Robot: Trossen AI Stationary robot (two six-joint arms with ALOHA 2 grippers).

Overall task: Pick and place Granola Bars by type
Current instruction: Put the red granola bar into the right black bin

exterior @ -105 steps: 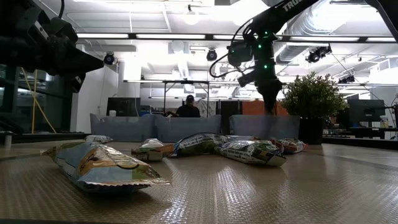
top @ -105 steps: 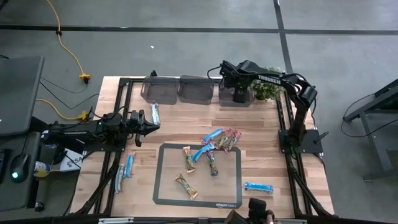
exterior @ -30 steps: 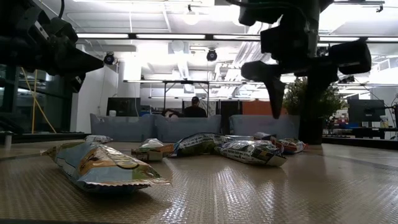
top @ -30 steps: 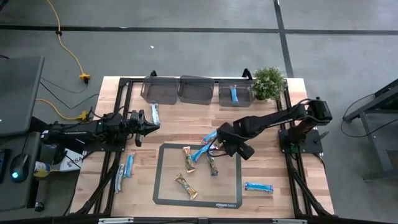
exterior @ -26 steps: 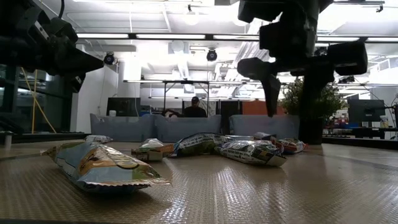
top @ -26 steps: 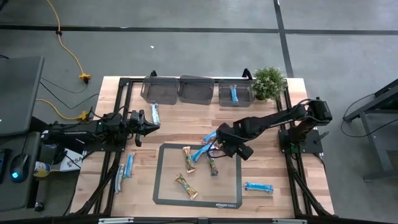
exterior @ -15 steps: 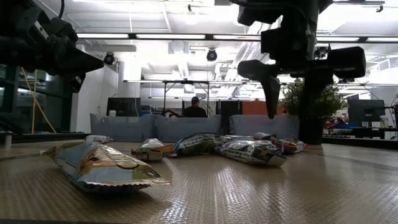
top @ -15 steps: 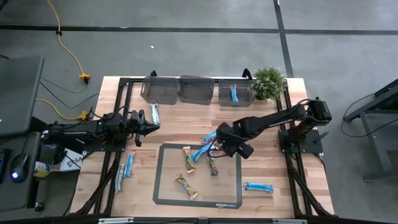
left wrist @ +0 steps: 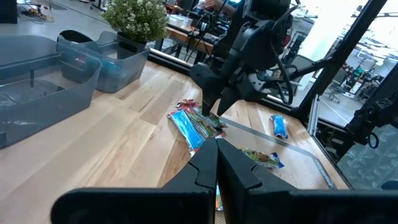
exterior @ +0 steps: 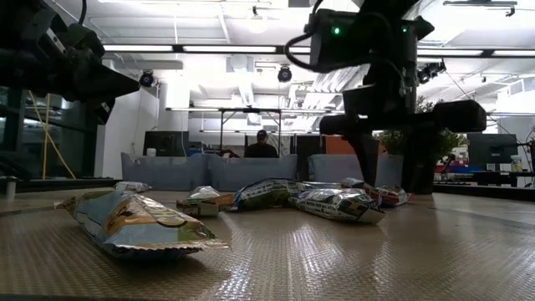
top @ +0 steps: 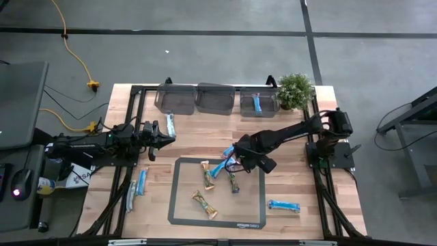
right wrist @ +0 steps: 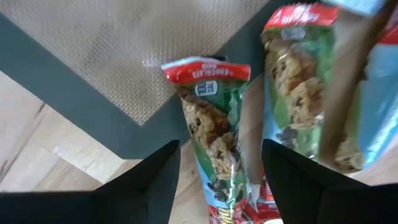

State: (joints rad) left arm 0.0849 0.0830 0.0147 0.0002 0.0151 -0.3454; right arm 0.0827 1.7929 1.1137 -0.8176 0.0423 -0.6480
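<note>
**Right hand drops onto the red-green bars at the mat's far edge**

The bench (top: 198, 140) carries a dark mat (top: 179, 198) as landmark, with three grey bins (top: 217, 97) in a row well beyond its far edge; a plant (top: 295, 90) stands beside the right-most bin; that bin now holds one blue bar (top: 257, 104), which was not there a few seconds ago, when the right arm reached over it; I take that as one bar already sorted.

Since then the right arm has swung back to the mat's far right corner; within the last second its right hand (top: 240, 154) has edged further over the mat's edge and lower, onto the cluster there; its fingers (right wrist: 155, 180) stand apart, straddling a red-green bar (right wrist: 211, 130) that lies across the mat's border; a second one (right wrist: 298, 81) lies just beside it; nothing is gripped yet; a grasp looks to be next.

The straddled bar's long axis runs roughly along the arm's reach, red end pointing onto the mat; the fingers look set to close across its width.

The left hand (top: 164, 136) waits well off the mat's left side, fingers together; blue bars (top: 140, 181) lie near it; a tan bar (top: 203, 203) and others lie on the mat; one blue bar (top: 283, 205) lies just off its right edge.
</note>
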